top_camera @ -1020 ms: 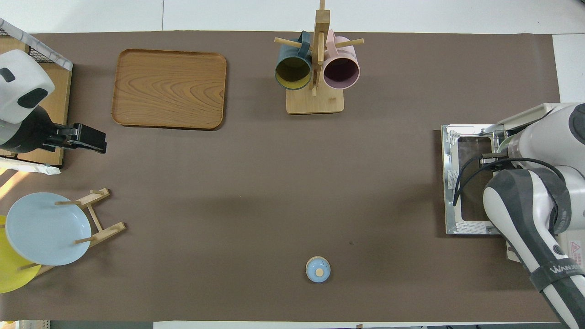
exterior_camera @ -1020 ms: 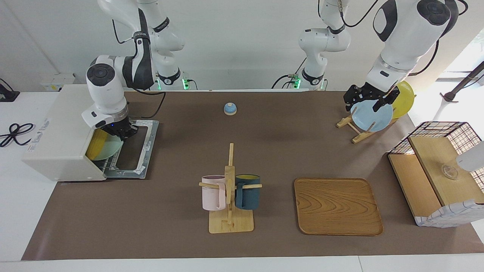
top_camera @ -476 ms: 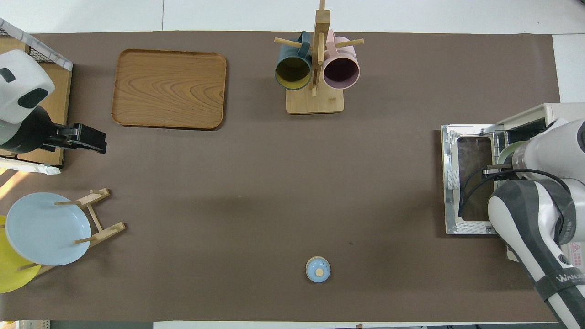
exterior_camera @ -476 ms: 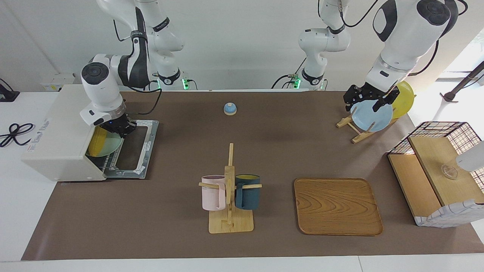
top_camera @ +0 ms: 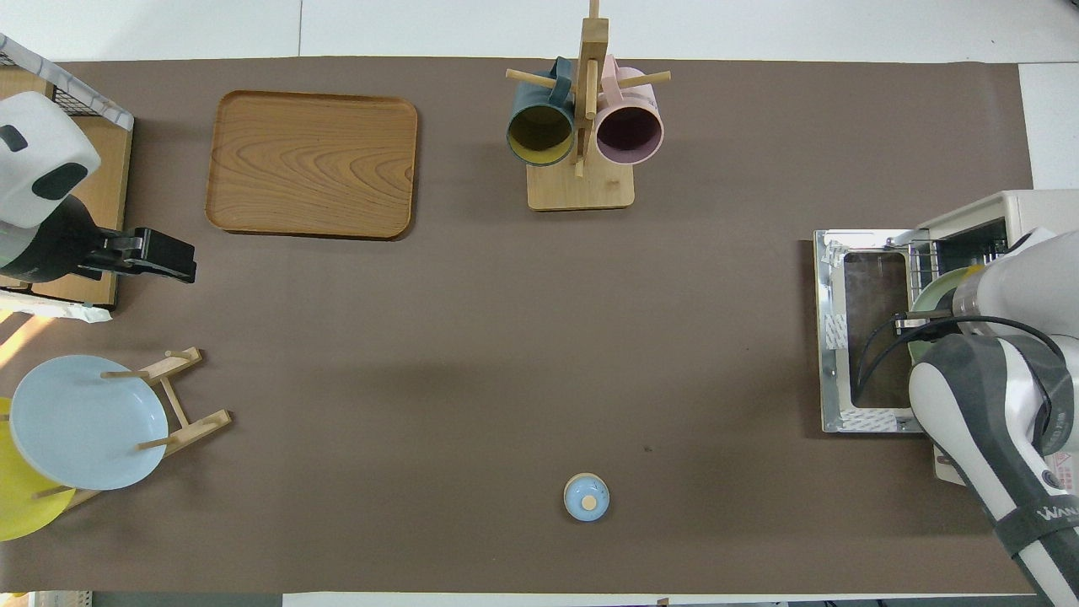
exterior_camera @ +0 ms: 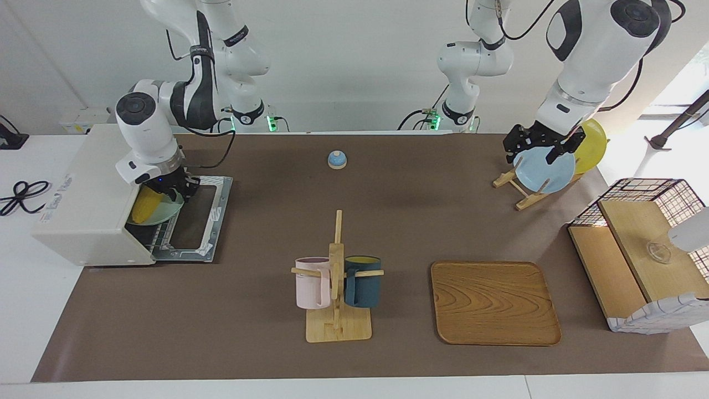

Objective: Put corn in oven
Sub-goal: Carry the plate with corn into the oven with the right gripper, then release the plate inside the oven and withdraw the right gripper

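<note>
The off-white oven [exterior_camera: 83, 205] stands at the right arm's end of the table, its door [exterior_camera: 195, 217] dropped open. The yellow corn [exterior_camera: 145, 204] lies on a pale green plate [exterior_camera: 164, 212] in the oven's mouth, over the wire rack. My right gripper [exterior_camera: 178, 187] is at the plate's edge, at the oven's opening. From overhead, only a strip of the plate [top_camera: 930, 292] and a bit of corn [top_camera: 971, 271] show under the right arm. My left gripper [exterior_camera: 530, 156] waits, open and holding nothing, in the air by the plate rack.
A blue bell [exterior_camera: 337, 159] sits near the robots at mid-table. A mug tree [exterior_camera: 337, 277] holds a pink and a dark blue mug. A wooden tray [exterior_camera: 494, 302], a rack with a blue plate [exterior_camera: 545, 172] and a yellow plate [exterior_camera: 592, 145], and a wire basket [exterior_camera: 645, 244] stand toward the left arm's end.
The right arm has drawn the plate with the corn slightly outward, toward the open door. The left arm has not moved.
</note>
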